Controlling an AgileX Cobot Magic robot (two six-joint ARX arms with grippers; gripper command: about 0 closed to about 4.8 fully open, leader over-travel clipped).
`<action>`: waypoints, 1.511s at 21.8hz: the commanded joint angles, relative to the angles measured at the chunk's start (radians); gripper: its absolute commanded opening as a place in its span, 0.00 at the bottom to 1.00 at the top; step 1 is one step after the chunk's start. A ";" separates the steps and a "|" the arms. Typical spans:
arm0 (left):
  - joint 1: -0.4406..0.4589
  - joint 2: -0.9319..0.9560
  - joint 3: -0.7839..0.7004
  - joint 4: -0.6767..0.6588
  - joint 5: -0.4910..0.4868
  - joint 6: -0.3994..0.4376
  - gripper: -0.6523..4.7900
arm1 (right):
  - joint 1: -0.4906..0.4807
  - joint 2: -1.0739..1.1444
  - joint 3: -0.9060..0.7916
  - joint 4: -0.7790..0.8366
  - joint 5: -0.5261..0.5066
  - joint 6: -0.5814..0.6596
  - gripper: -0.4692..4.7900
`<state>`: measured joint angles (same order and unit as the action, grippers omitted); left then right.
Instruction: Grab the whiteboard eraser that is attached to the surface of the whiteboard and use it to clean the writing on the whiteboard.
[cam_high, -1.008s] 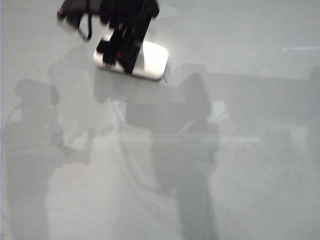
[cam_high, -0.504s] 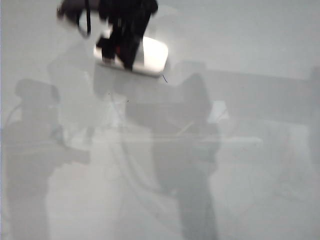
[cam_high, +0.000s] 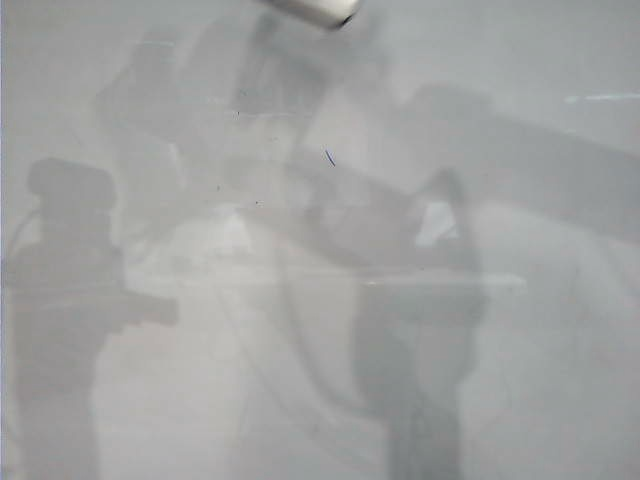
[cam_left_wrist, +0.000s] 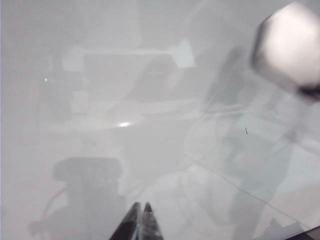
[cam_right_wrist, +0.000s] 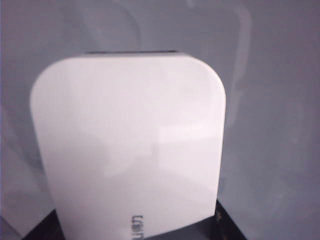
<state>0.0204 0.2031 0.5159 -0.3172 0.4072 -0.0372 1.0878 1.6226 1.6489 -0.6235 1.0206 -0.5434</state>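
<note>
The whiteboard (cam_high: 520, 380) fills the exterior view. Only a white corner of the whiteboard eraser (cam_high: 312, 10) shows there, at the top edge. In the right wrist view the eraser (cam_right_wrist: 130, 135) fills the frame, and my right gripper (cam_right_wrist: 135, 231) is shut on it, with one black finger (cam_right_wrist: 227, 226) at each side. A short blue stroke of writing (cam_high: 330, 157) lies below the eraser, apart from it, and the stroke (cam_left_wrist: 246, 131) also shows in the left wrist view. My left gripper (cam_left_wrist: 141, 206) hangs shut over bare board, far from the blurred eraser (cam_left_wrist: 292, 45).
Grey reflections of the arms (cam_high: 60, 300) and of the room lie across the glossy board. No other object is in view.
The right gripper has carried the eraser up to the top edge of the exterior view, away from the blue stroke. The gripper itself has left that view. The left gripper has kept still.
</note>
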 joint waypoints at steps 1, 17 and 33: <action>0.000 0.002 0.006 0.016 -0.003 0.004 0.11 | -0.035 -0.103 -0.024 -0.120 0.014 0.166 0.56; 0.002 0.001 0.006 0.017 0.001 0.003 0.11 | -0.274 -0.486 -0.779 0.723 -0.370 0.197 0.55; 0.000 0.001 0.006 0.019 0.026 0.004 0.11 | -0.295 -0.065 -0.822 1.205 -0.548 0.156 0.50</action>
<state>0.0204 0.2031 0.5159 -0.3111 0.4278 -0.0376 0.7914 1.5555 0.8196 0.5354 0.5014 -0.3931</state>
